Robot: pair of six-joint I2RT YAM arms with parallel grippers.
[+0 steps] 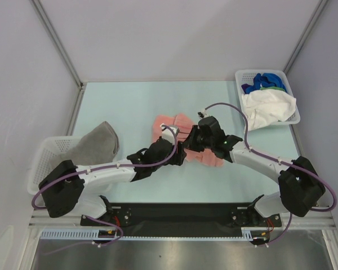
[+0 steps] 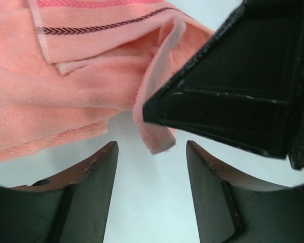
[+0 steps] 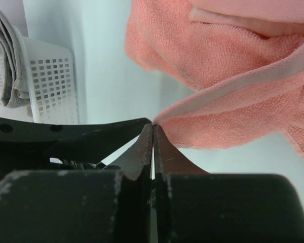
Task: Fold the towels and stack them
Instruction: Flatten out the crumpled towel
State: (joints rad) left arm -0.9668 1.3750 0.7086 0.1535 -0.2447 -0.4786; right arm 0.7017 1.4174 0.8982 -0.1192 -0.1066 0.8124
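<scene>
The salmon pink towel (image 1: 172, 122) lies crumpled at mid-table, partly hidden under both wrists. My right gripper (image 1: 188, 143) is shut on a hemmed edge of this towel (image 3: 228, 55), pinched at the very tips (image 3: 153, 125). My left gripper (image 1: 180, 153) stands open right beside it; in the left wrist view its fingers (image 2: 151, 152) straddle bare table, and a loose corner of the pink towel (image 2: 158, 139) hangs just ahead of them. A grey towel (image 1: 96, 143) is draped in the left basket (image 1: 45, 163). White (image 1: 267, 109), blue (image 1: 265, 80) and green towels fill the right basket (image 1: 245, 76).
The right gripper's black body (image 2: 243, 91) crowds the upper right of the left wrist view. The left basket (image 3: 53, 86) with the grey towel (image 3: 7, 61) shows beyond the right gripper. Grey walls enclose the table on three sides.
</scene>
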